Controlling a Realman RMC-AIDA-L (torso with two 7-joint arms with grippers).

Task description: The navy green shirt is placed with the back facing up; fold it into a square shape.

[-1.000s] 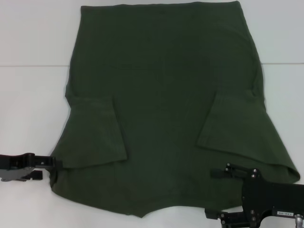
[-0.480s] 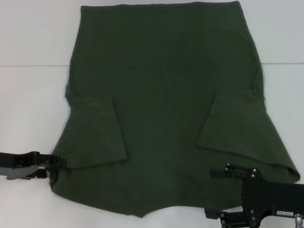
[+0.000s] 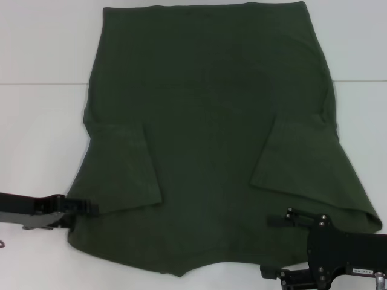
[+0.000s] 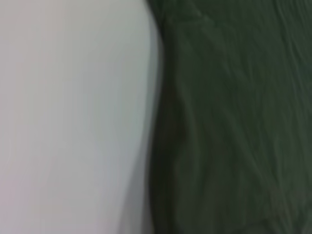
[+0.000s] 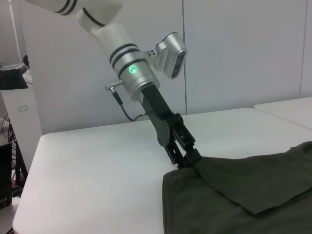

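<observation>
The shirt [image 3: 208, 133] lies flat on the white table [image 3: 42, 121], plain side up, with both short sleeves folded inward over the body. Its straight edge is the far one in the head view; the near edge curves down to a blunt point at the middle. The shirt's left edge runs at a slant, and beyond it the table is bare out to the picture's side; there is bare table past the right edge too.

The left gripper [image 3: 81, 207] is at the shirt's near left corner, just below the folded left sleeve, its tip over the cloth edge. In the right wrist view the same left gripper [image 5: 187, 158] comes down at a slant and meets the corner of the shirt [image 5: 243, 195], where the cloth rises slightly around the tip; whether the fingers are clamped on the cloth I cannot tell. The left wrist view shows only the shirt's edge [image 4: 229, 122] against the table [image 4: 73, 117].

The right gripper [image 3: 287, 248] sits over the shirt's near right part, fingers spread apart, holding nothing
</observation>
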